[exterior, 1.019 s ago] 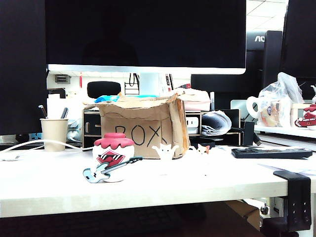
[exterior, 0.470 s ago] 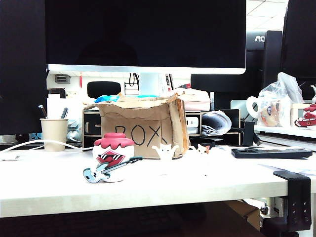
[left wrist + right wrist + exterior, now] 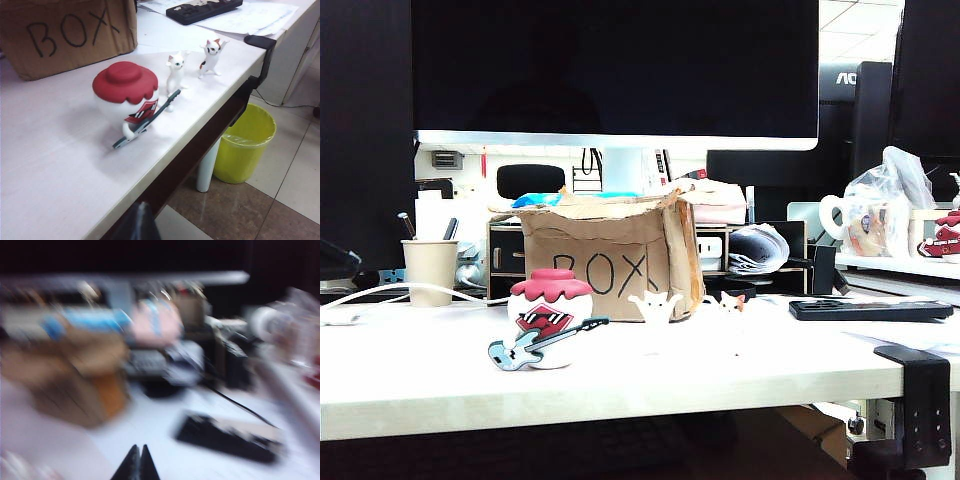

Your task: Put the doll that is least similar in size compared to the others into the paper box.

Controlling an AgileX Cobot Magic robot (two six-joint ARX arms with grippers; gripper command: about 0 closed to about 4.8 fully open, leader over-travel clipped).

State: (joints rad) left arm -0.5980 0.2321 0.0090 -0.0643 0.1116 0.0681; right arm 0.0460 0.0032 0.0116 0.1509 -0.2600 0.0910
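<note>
Exterior: the doll [image 3: 549, 318] stands on the white table [image 3: 720, 370], just in front of the paper box [image 3: 608, 252] at the box's 7 o'clock. "BOX" handwritten in black on the box front. Small white cat with raised arms [image 3: 655, 306] and small cat with orange ear [image 3: 730, 301] sit at the doll's 3 o'clock. Paper cup with pens [image 3: 429, 270] at 9 o'clock of the box. Monitor at far right shows partial "AO" lettering [image 3: 846, 77]. Left gripper's dark tip at the left edge; right gripper not visible here.

Left wrist: doll [image 3: 129, 99] upright near the table edge, guitar across its front; both cats beside it; "BOX" readable on the box [image 3: 70, 35]. Left gripper [image 3: 136, 225] only a dark tip at frame edge, jaw state can't tell; holds nothing visible.

Right wrist: heavy blur. Right gripper [image 3: 136, 465] fingers pressed together, empty, above the table; brown box [image 3: 75, 375] is a smear.
</note>
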